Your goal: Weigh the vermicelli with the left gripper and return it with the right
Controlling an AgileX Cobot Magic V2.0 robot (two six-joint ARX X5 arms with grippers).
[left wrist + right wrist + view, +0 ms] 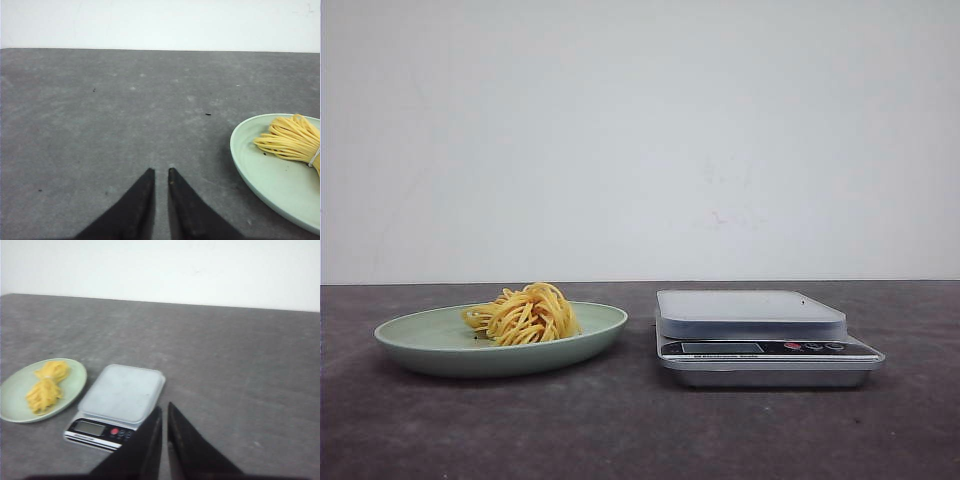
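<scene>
Only the tool ends are visible, one per wrist view. Left tool point(161, 172): two matte black fingers point(135, 207), wedge-shaped, broad at the base and tapering to sharp points, inner edges straight. Surface plain, no screws, cables or markings showing. Right tool point(164, 410): same build, two black pointed wedge fingers point(192, 447), smooth and unmarked, slightly blurred. Front view shows no part of the robot. Arm housings are out of frame.
</scene>
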